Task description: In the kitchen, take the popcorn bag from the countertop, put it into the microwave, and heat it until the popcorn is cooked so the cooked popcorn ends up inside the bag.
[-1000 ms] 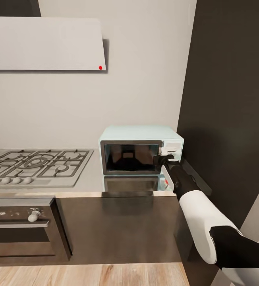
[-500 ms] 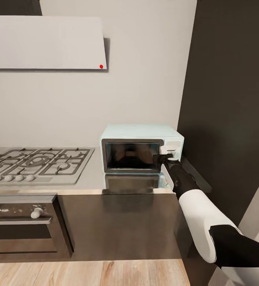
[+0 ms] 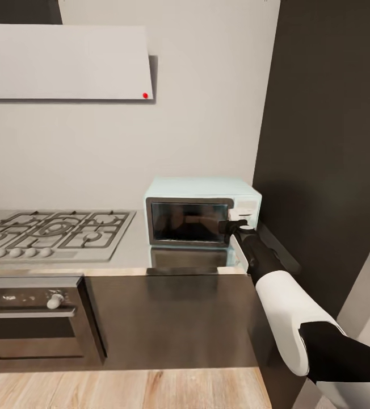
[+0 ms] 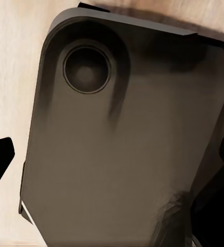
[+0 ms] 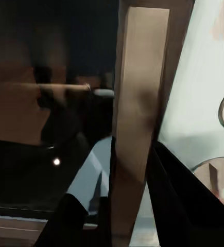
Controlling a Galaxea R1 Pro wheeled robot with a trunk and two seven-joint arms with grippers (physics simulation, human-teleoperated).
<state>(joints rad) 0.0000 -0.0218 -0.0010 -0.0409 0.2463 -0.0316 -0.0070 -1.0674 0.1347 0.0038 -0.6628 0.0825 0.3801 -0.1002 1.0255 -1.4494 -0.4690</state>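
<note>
Right hand [image 3: 234,226] at microwave [image 3: 202,213] door edge, apparently pinching it; interior dim.

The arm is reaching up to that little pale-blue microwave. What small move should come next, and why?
Probably a gentle pull back toward the robot, to swing the door open. The right gripper sits at the right edge of the pale-blue microwave's dark-framed glass door, which looks closed.

Microwave [image 3: 202,216] on countertop [image 3: 134,255], right of hob [image 3: 54,230]
</note>
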